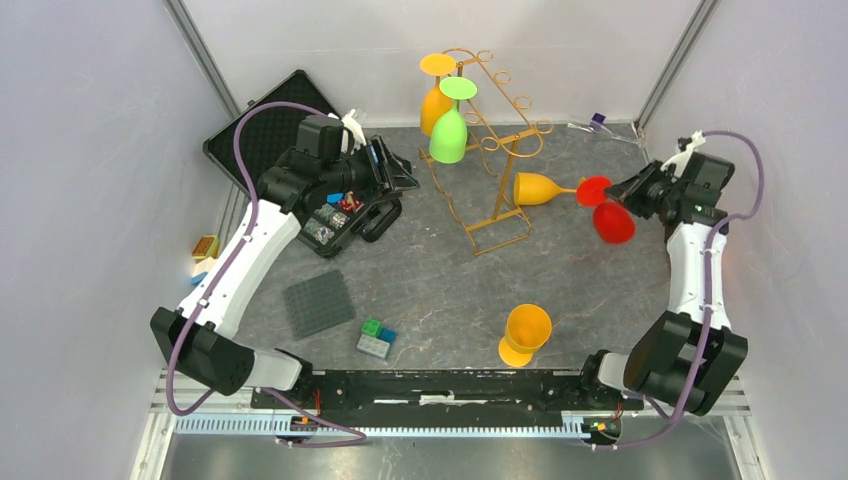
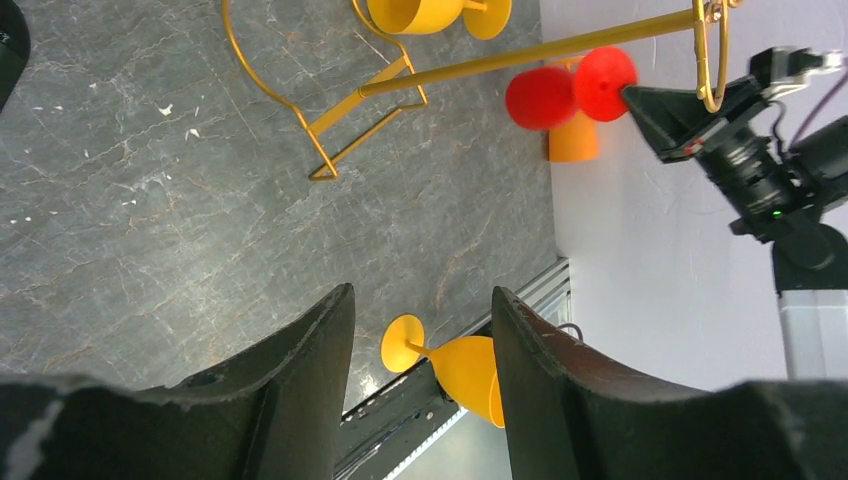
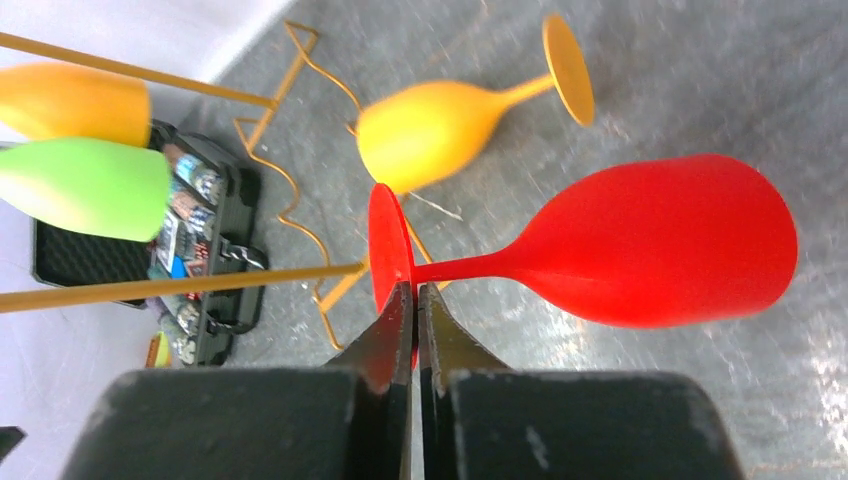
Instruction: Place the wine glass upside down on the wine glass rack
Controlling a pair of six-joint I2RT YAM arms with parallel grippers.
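Note:
The gold wire rack point(image 1: 497, 152) stands at the back centre. An orange glass point(image 1: 435, 105) and a green glass point(image 1: 449, 135) hang upside down on it. My right gripper point(image 1: 624, 190) is shut on the edge of the foot of a red wine glass point(image 1: 613, 222), held above the table to the right of the rack. In the right wrist view my gripper point(image 3: 415, 292) pinches the foot and the red glass point(image 3: 650, 240) lies sideways, bowl to the right. My left gripper point(image 2: 420, 295) is open and empty, and in the top view my left gripper point(image 1: 395, 178) hovers left of the rack.
A yellow-orange glass point(image 1: 540, 187) lies on its side by the rack's base. Another orange glass point(image 1: 524, 335) stands near the front edge. A black case point(image 1: 290, 130) of small parts, a grey baseplate point(image 1: 318, 303) and green-blue bricks point(image 1: 376, 338) sit on the left.

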